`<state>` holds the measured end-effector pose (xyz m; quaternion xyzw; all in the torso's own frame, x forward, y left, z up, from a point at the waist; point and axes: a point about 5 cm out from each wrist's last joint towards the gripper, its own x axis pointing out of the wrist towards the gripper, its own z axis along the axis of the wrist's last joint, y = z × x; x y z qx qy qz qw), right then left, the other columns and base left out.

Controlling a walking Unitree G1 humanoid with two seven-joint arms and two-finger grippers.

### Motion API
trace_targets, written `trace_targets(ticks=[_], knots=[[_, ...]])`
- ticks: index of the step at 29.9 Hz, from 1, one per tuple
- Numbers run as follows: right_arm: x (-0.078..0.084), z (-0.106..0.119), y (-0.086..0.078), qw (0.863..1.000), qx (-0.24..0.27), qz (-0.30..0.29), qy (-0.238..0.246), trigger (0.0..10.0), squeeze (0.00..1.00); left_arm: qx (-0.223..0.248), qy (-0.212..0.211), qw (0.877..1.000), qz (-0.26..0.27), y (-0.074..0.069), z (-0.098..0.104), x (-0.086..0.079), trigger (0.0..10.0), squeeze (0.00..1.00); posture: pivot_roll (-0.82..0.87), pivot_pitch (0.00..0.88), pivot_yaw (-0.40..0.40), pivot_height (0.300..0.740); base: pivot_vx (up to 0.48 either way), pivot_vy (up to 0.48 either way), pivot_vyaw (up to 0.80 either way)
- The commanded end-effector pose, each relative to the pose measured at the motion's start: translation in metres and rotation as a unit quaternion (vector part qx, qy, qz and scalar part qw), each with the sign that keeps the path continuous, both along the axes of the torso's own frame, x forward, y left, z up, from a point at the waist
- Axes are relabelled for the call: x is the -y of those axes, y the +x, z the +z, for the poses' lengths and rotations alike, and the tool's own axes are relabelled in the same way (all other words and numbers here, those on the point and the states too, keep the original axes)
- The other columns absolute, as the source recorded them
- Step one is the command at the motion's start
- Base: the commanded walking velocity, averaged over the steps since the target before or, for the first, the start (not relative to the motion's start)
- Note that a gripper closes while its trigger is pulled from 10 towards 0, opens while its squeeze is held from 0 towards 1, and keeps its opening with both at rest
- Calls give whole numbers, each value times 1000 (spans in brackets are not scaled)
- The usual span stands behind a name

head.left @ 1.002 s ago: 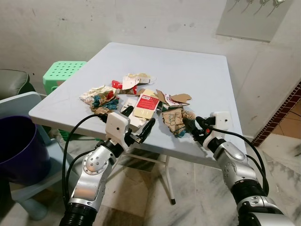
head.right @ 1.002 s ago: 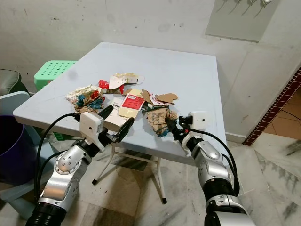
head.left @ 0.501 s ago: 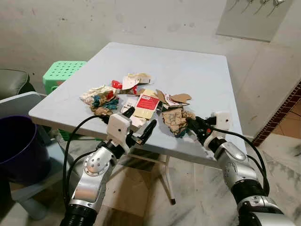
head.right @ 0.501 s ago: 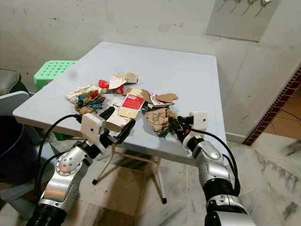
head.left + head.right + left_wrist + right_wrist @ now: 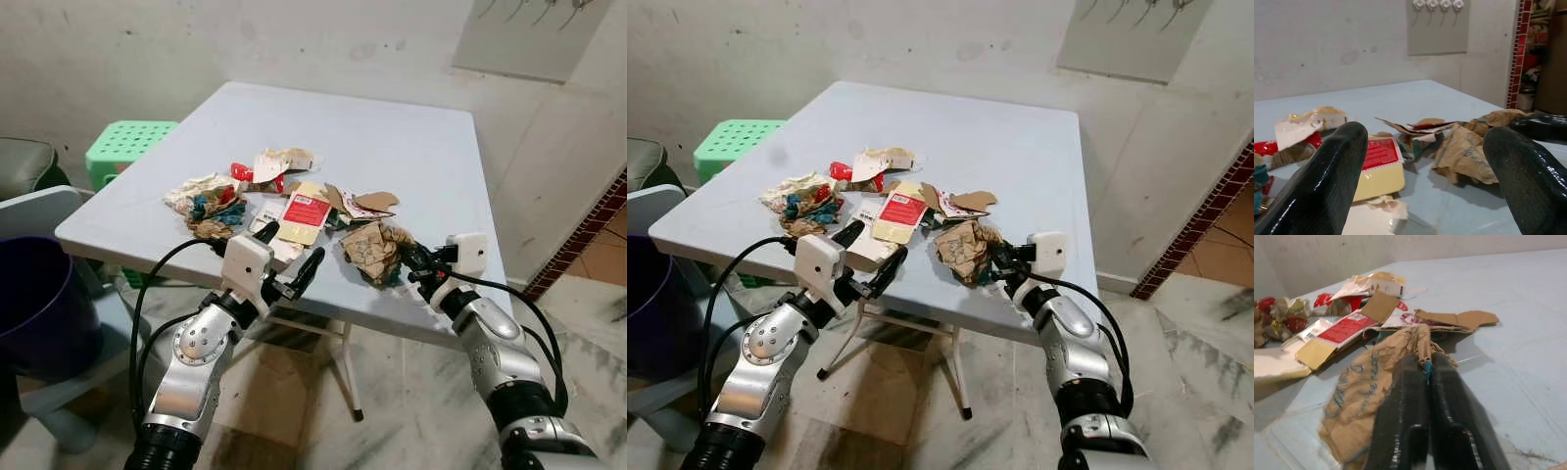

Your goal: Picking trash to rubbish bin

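Note:
A pile of trash lies on the pale blue table (image 5: 411,137). It holds a crumpled brown paper bag (image 5: 370,250), a flattened yellow and red carton (image 5: 304,215), cardboard scraps (image 5: 374,203) and colourful wrappers (image 5: 209,206). At the table's near right edge, my right gripper (image 5: 409,262) is shut on the right side of the brown paper bag (image 5: 1366,396), and a bit of paper pokes out between the fingers (image 5: 1400,406). My left gripper (image 5: 292,247) hovers open at the near edge, facing the carton (image 5: 1378,164), with nothing between its fingers (image 5: 1327,181).
A purple rubbish bin (image 5: 34,304) stands on a pale blue chair to the left, below the table. A green stool (image 5: 122,147) sits behind it. The far half of the table is bare. A wall lies beyond.
The camera has shifted a little. My right gripper has edged slightly to the right at the brown paper bag. The left gripper stays open in much the same place.

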<state>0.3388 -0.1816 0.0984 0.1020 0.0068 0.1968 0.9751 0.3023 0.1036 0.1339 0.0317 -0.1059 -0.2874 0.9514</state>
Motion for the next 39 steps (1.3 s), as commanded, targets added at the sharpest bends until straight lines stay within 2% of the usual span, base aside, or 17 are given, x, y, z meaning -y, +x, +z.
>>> trace_targets(ticks=[1,11,12,15,16,17,20,21,23,24,25,31,33,34,39], knots=[[7,9,0,1000,22,-5,19,0,0,9,1,1000,10,4,5,-4,10000,0,84,14,-44,715,0,0,0],[17,29,-5,995,88,-29,42,0,0,8,-18,999,41,16,10,-16,10000,0,62,14,-28,715,0,0,0],[19,35,-6,992,107,-38,45,0,0,6,-27,998,51,18,11,-18,10000,0,55,7,-20,715,0,0,0],[25,41,-6,990,118,-75,28,0,0,1,-39,997,72,24,13,-24,10000,0,44,4,-14,715,0,0,0],[26,42,-6,989,120,-87,22,3882,0,0,-40,996,80,25,14,-26,10000,0,44,4,-14,715,0,0,0],[26,45,-6,988,124,-94,18,9882,0,0,-44,995,88,27,15,-28,10000,0,38,4,-10,715,0,0,0],[30,55,-11,978,158,-137,-20,10000,0,4,-56,993,106,30,18,-34,10000,0,33,0,-1,715,0,0,0],[31,57,-16,973,161,-163,-39,10000,0,-6,-38,988,150,32,14,-45,10000,0,26,0,8,715,0,0,0],[30,57,-18,971,162,-170,-48,10000,0,-14,-39,984,173,33,12,-50,10000,0,17,0,18,715,0,0,0],[29,57,-21,967,166,-184,-66,10000,0,-20,-66,982,174,32,10,-51,10000,0,11,0,25,715,0,0,0],[29,54,-23,964,161,-198,-81,10000,0,-23,-71,982,171,29,7,-51,10000,0,12,0,28,715,0,0,0],[21,51,-28,959,160,-212,-96,10000,0,-27,-71,985,156,28,5,-42,10000,0,10,0,24,715,0,0,0],[14,51,-29,961,156,-208,-92,10000,0,-32,-85,985,145,31,7,-37,10000,0,8,0,26,715,0,0,622],[13,50,-28,960,153,-208,-109,10000,0,-39,-91,984,148,33,7,-37,10000,0,8,0,26,715,0,0,800],[14,50,-26,961,150,-207,-105,10000,0,-23,-69,986,149,37,12,-37,10000,0,12,0,22,715,0,0,800]])
